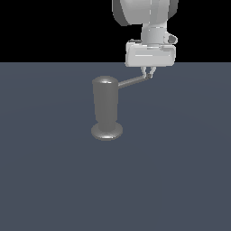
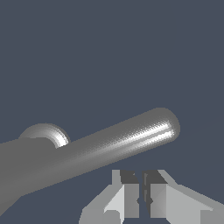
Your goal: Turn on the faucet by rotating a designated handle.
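Faucet (image 1: 106, 108) handle (image 1: 133, 81) tip at gripper (image 1: 148, 73), jaws near-shut, contact unclear.

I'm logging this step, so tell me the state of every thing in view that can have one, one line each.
Glossy grey metallic faucet cylinder: upright on its round disc base.
Thin grey metal handle rod: juts from the cylinder's top toward the exterior view's right, tip at the gripper, not clamped.
White robot gripper: jaws nearly together, nothing between them, beside the rod's tip.
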`<state>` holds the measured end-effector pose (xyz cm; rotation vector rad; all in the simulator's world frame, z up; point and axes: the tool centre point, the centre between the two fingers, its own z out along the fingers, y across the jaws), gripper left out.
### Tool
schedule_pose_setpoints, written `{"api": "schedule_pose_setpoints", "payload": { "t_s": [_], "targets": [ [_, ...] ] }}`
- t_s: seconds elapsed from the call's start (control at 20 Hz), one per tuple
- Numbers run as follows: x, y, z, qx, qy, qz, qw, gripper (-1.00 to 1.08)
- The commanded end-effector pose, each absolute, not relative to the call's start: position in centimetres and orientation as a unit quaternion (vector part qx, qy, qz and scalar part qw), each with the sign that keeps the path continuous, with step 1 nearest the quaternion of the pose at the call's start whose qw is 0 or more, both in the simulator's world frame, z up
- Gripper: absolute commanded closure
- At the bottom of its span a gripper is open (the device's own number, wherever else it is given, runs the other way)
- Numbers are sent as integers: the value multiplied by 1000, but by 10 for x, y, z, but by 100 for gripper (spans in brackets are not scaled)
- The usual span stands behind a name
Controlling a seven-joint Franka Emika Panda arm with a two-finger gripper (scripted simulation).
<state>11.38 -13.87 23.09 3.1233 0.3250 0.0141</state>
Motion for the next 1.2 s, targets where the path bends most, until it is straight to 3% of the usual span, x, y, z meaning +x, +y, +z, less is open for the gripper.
{"api": "schedule_pose_setpoints", "payload": {
  "t_s": [0.0, 1.15],
  "targets": [
    [123, -129, 225, 994, 108, 3, -1, 108],
    [171, -116, 221, 995, 103, 1, 0, 108]
  ]
}}
